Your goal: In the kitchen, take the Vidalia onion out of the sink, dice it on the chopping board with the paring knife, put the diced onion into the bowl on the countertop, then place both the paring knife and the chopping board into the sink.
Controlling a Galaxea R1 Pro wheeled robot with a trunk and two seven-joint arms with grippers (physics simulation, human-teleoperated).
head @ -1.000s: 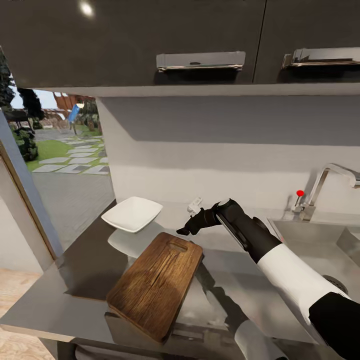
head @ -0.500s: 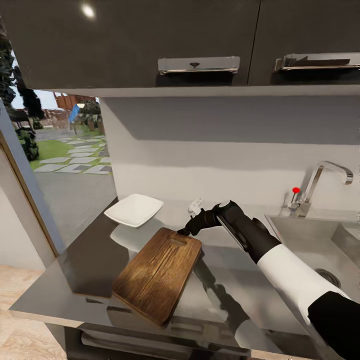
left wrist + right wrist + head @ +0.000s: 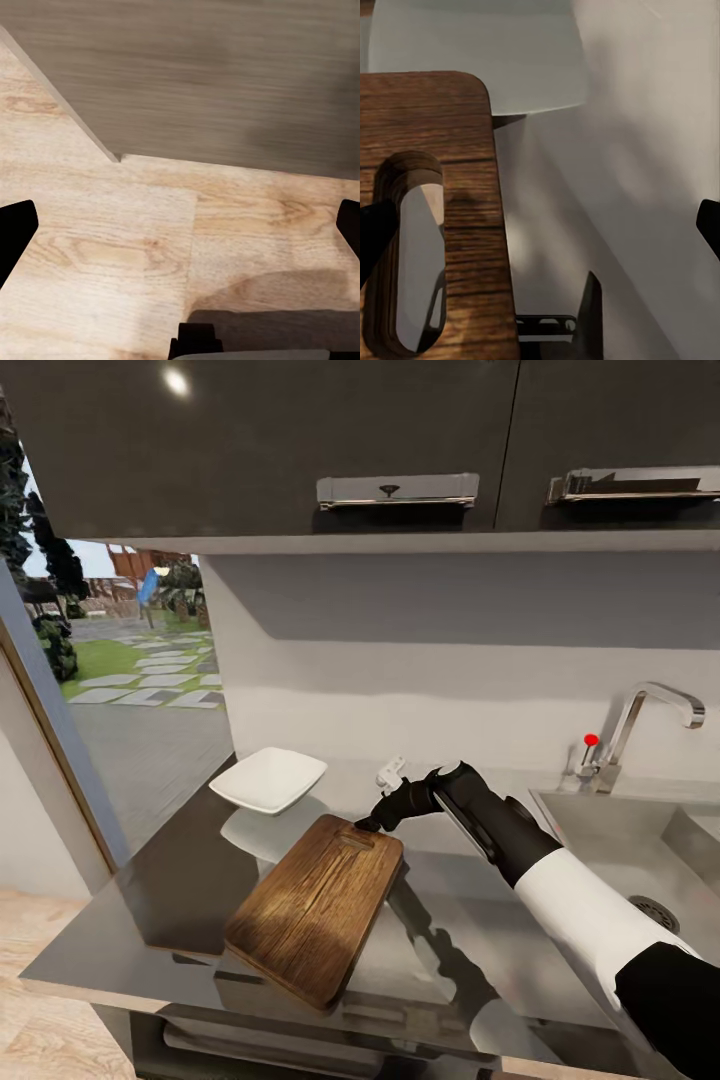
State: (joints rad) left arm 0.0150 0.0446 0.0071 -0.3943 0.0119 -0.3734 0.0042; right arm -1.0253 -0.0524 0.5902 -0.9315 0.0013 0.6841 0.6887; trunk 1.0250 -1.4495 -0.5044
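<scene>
Head view high over the countertop; right wrist close above shared chopping board.

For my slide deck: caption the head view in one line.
Right gripper at the handle end of the board, bowl behind it, sink to the right.

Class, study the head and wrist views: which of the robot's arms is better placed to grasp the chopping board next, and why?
The right. The right gripper hangs open at the chopping board's handle-slot end, near the sink. The left wrist view shows that gripper's open fingers over wood floor, away from the countertop.
</scene>
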